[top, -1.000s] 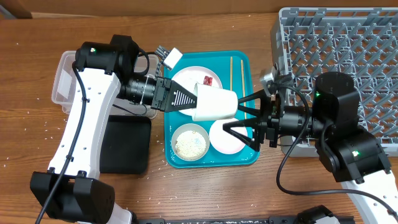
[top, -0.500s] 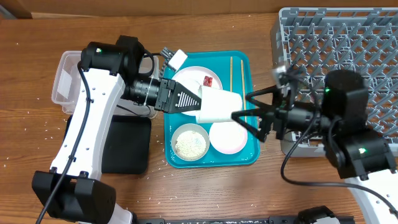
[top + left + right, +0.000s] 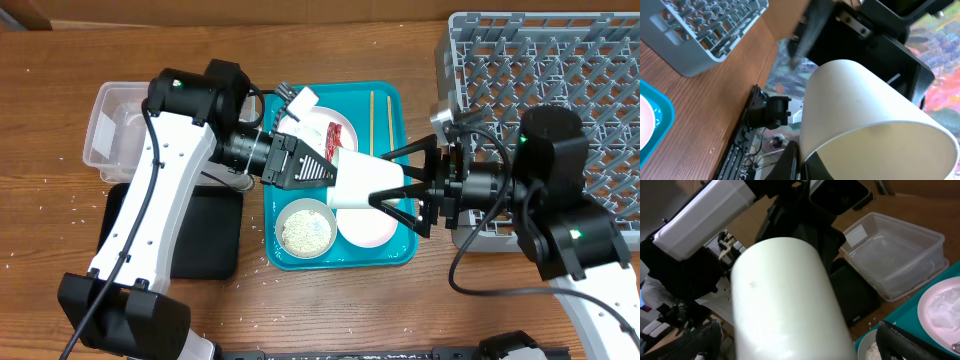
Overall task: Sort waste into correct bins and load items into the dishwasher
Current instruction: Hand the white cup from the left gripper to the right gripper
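Observation:
My left gripper (image 3: 322, 172) is shut on the rim of the small white cup (image 3: 368, 185) and holds it sideways above the teal tray (image 3: 395, 100). In the left wrist view the cup (image 3: 865, 120) fills the lower right of the frame, with one finger (image 3: 790, 160) pinching its rim. My right gripper (image 3: 392, 180) is open, its fingers on either side of the cup's closed end; in the right wrist view (image 3: 800, 347) they stand wide of the cup (image 3: 785, 300). The white plate (image 3: 312, 122) carries the red wrapper (image 3: 337, 130). A bowl of rice scraps (image 3: 306, 228), a pinkish bowl (image 3: 366, 228) and the chopsticks (image 3: 388, 118) lie in the teal tray.
The grey dish rack (image 3: 560, 80) stands at the right, close behind my right arm. The clear tub (image 3: 122, 125) and the black tray (image 3: 200, 235) lie left of the teal tray. Rice crumbs dot the wooden table at the left.
My left gripper has carried the cup to the right. My right gripper hardly moved, and its open fingers now straddle the cup's end.

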Robot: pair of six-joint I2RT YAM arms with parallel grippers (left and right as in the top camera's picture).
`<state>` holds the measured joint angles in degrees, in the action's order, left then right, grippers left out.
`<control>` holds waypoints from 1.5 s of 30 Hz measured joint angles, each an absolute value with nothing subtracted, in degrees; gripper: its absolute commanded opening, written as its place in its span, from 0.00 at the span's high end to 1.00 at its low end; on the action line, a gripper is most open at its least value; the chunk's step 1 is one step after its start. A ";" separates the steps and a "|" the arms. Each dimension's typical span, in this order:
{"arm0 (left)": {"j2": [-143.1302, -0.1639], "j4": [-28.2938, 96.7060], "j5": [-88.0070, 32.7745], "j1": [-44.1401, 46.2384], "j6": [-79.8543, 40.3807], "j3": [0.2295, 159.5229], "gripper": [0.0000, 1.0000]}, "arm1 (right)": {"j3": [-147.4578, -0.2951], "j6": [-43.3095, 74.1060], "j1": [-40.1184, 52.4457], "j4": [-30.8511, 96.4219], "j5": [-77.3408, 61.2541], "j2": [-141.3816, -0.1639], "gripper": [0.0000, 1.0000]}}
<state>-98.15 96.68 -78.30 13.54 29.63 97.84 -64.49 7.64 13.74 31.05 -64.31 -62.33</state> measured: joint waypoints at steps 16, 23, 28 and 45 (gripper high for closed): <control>-98.15 96.62 -78.04 13.52 30.70 97.84 0.87 | -64.51 9.13 14.24 28.91 -70.91 -64.51 0.35; -98.15 96.40 -77.82 13.47 30.81 97.84 0.93 | -64.51 9.26 14.20 30.87 -70.00 -63.77 0.38; -98.15 96.25 -77.82 13.47 31.33 97.84 0.96 | -64.51 9.41 14.20 31.35 -69.43 -63.68 0.29; -98.15 96.27 -83.35 13.41 33.43 97.84 0.96 | -64.53 9.41 15.90 29.17 -67.72 -63.53 0.25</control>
